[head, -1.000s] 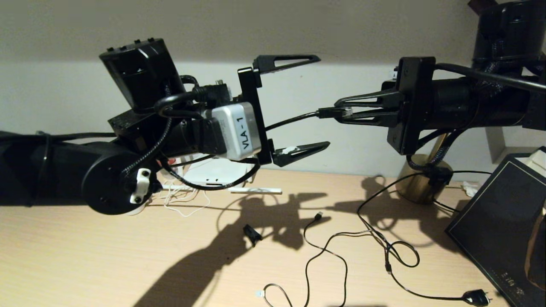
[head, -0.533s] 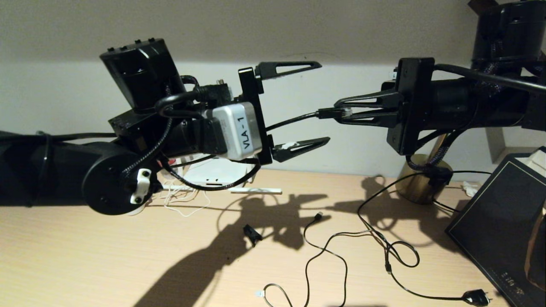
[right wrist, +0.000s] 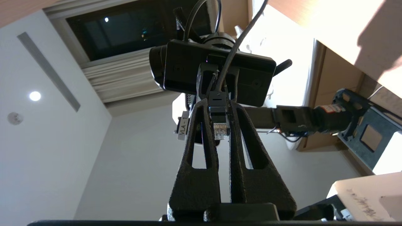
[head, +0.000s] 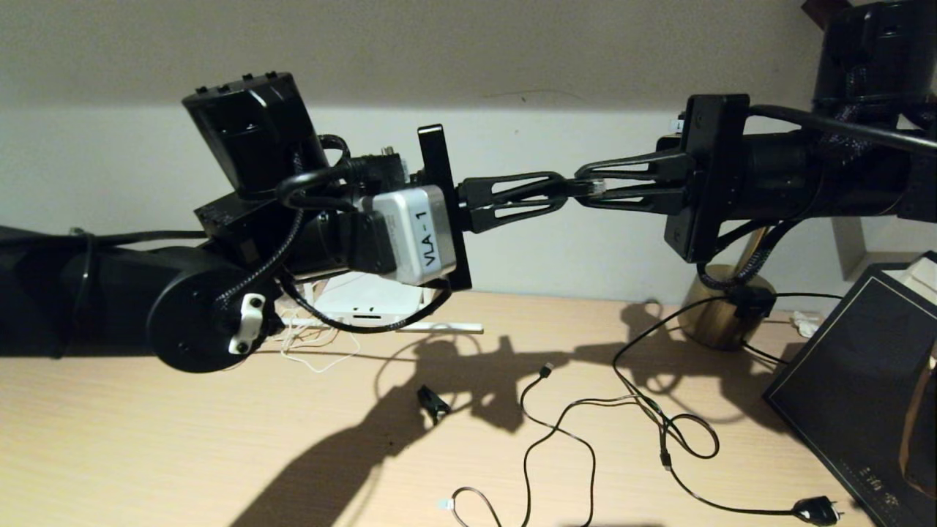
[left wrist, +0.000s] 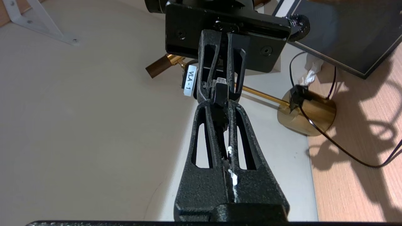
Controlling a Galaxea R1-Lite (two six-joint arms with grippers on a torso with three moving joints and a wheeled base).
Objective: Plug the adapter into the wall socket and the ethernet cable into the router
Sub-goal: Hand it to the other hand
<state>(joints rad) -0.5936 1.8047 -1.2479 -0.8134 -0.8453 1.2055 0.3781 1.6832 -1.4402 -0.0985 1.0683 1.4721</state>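
left gripper (head: 560, 192) jaws shut on thick black ethernet cable (left wrist: 219, 95) | right gripper (head: 582, 187) jaws also clamp its clear clip | risk: connector twists or slips if right releases unevenly

Brass lamp base (head: 721, 311), thin black USB cable (head: 560, 424), dark board (head: 860, 380).

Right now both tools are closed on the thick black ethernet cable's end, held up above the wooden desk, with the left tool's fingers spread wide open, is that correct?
Not quite: the left tool is shut on the thick black ethernet cable, as the head view shows. The right tool grips its clear-tipped connector above the wooden desk.
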